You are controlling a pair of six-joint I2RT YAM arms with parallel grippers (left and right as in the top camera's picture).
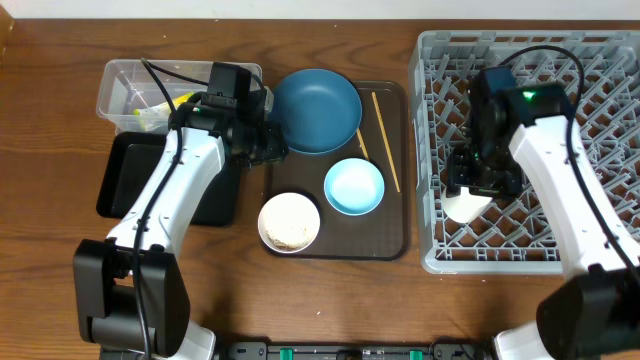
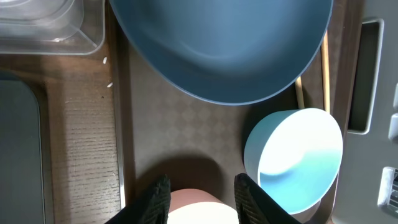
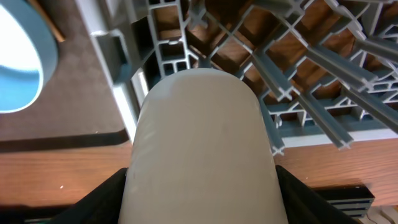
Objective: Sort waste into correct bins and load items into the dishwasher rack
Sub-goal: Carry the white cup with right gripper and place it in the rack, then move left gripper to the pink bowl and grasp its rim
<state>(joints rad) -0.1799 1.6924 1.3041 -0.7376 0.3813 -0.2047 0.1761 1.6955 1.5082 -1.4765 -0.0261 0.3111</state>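
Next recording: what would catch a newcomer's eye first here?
The large grey plastic lattice dishwasher rack on the right dominates. The right gripper has its jaws closed on a small white cup near the rack's lower left corner in the overhead view. In the middle, a brown serving tray carries a round dark blue plate, a light blue bowl and a white bowl of what looks like rice.

Ahead of the left fingers a bare strip of brown tray is left free, closed off beyond by the dark blue plate. Passage to their right is barred by the light blue bowl. The gap between the right fingers is filled by the white cup, with the rack lattice met just ahead.
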